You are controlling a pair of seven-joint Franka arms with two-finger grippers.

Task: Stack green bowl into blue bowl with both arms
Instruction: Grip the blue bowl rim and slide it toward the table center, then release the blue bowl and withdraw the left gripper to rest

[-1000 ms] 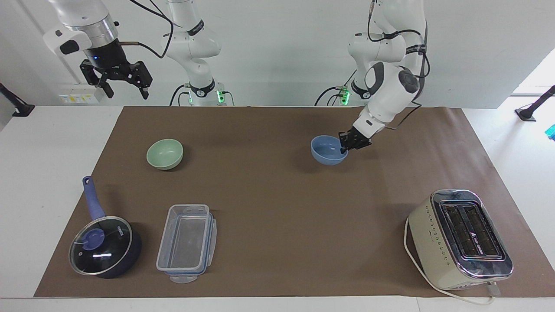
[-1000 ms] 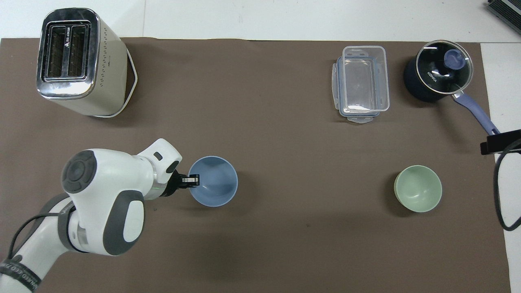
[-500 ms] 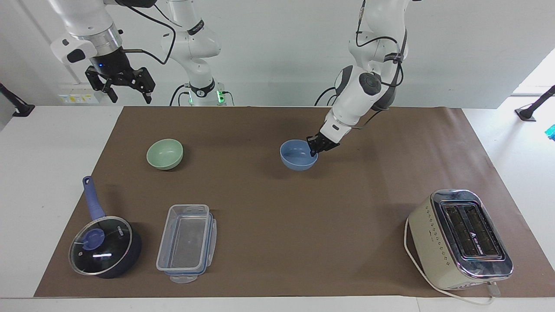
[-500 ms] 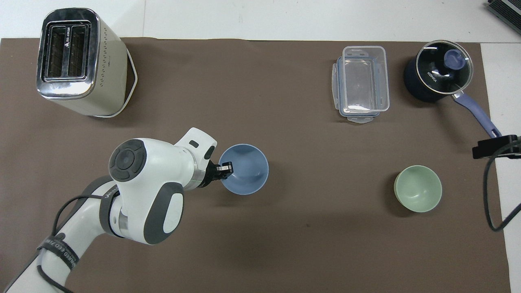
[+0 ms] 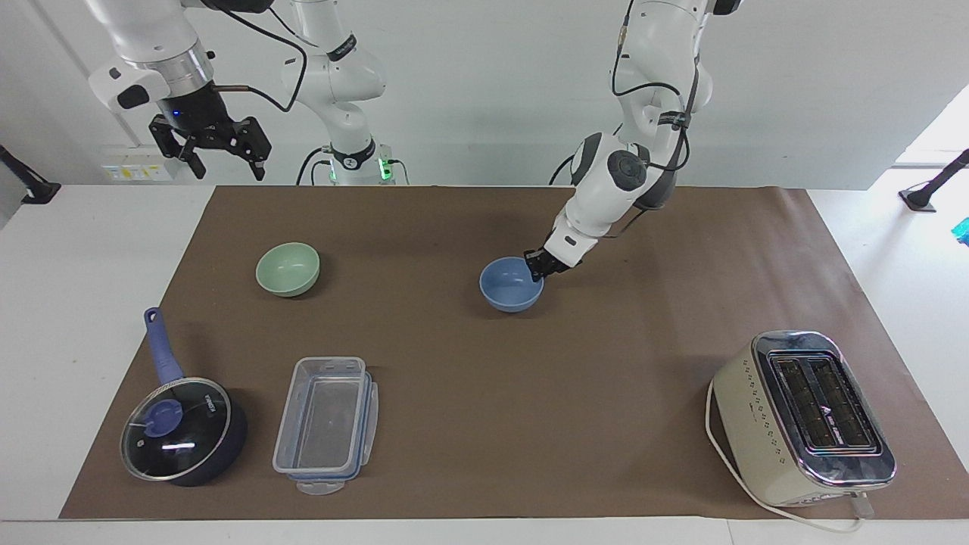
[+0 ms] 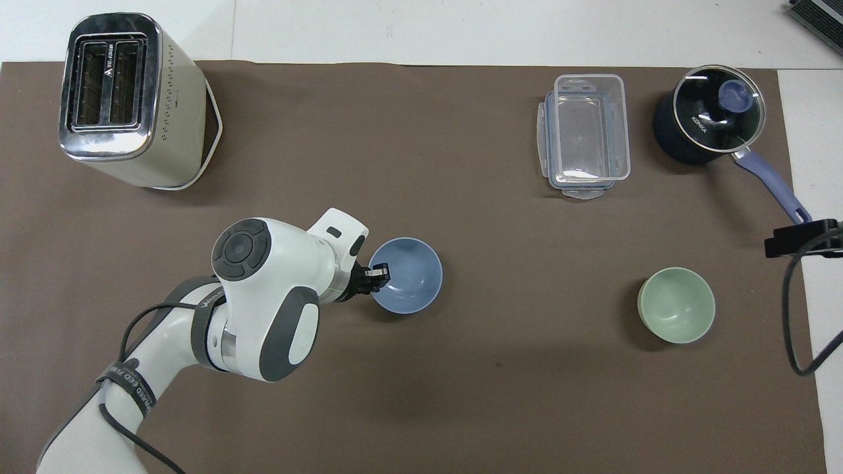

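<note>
1. Two small round matte bowls sit on the brown mat that covers the bench (image 5: 98, 250): the periwinkle-blue bowl (image 5: 511, 284) about mid-mat, and the pale sage-green bowl (image 5: 288, 268) well apart from it, toward the right arm's end.
2. The left hand (image 5: 537, 266) is letting go of the blue bowl's rim at the side toward its own arm's end, one finger (image 6: 380, 270) inside the wall and the other outside. A rim pinch suits a thin-walled bowl too wide to span.
3. The blue bowl looks to rest on the mat. Its central position probably puts it within reach of both arms.
4. The right hand (image 5: 214, 144) hangs high over the bench edge at its own arm's end, fingers spread and holding nothing. Waiting there keeps the green bowl clear for a descent from above.
5. The green bowl stands upright and untouched, nearer to the robots than the dark lidded saucepan with a blue handle (image 5: 184, 429) and the clear plastic lidded box (image 5: 325, 424).
6. The cream-and-chrome toaster (image 5: 804, 416) stands at the left arm's end, well clear of both bowls.
7. Stacking is judged not yet begun.
</note>
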